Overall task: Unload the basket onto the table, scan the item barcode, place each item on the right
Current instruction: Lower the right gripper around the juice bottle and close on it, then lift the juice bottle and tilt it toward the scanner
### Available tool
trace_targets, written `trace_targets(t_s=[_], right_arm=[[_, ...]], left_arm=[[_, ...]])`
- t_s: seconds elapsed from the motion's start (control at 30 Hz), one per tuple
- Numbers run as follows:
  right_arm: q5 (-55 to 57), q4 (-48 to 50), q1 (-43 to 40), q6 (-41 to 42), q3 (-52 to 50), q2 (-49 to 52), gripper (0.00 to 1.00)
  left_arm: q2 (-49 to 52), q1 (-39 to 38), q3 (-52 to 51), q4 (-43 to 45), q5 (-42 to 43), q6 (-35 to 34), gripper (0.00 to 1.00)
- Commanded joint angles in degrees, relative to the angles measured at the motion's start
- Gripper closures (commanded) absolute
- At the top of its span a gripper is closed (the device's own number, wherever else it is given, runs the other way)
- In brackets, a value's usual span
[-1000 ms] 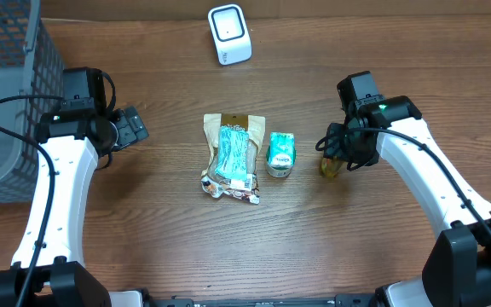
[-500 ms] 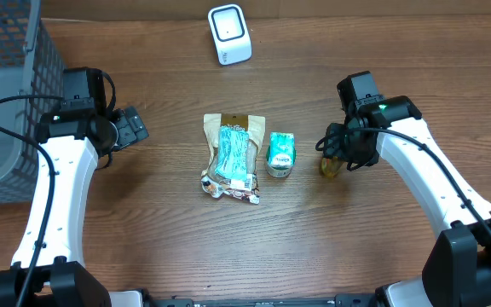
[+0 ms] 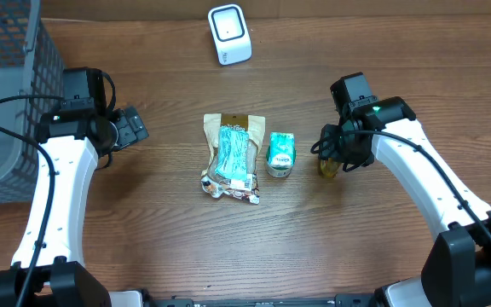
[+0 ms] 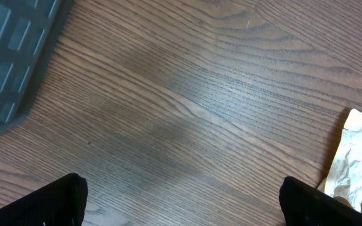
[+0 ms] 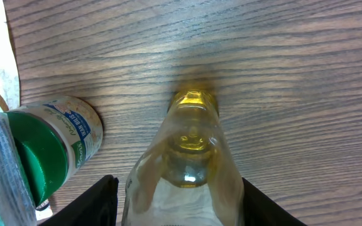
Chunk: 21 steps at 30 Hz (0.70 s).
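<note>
A shop checkout is suggested; a white barcode scanner (image 3: 229, 33) is set on a wood-grain counter (image 3: 160, 247); a snack packet (image 3: 231, 157) is laid near a grey mesh basket (image 3: 45, 51).

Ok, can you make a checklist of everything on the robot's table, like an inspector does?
Surface: brown wooden table, no spills seen.
Job's things: white scanner at the far edge; snack bag in the middle; green-capped jar just right of the bag; yellow bottle further right.
Clutter: nothing seen.
Grippers: left gripper, fingers wide apart, nothing between them; right gripper, fingers half open around the yellow bottle.
Cables: a black cable loops by the left arm; another black cable runs along the right arm.
Surroundings: grey basket at the left edge.
</note>
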Motion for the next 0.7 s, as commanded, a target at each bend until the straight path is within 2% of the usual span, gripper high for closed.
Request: trace_targets(t_s=[0.0, 0.67], right_arm=[[0.37, 0.33, 0.04, 0.26, -0.13, -0.04, 0.45], [1.44, 0.37, 0.04, 0.28, -0.15, -0.04, 0.53]], left_arm=[[-0.66, -0.15, 0.52, 0.07, -0.46, 0.72, 0.01], [-0.66, -0.15, 0.52, 0.07, -0.46, 0.72, 0.0]])
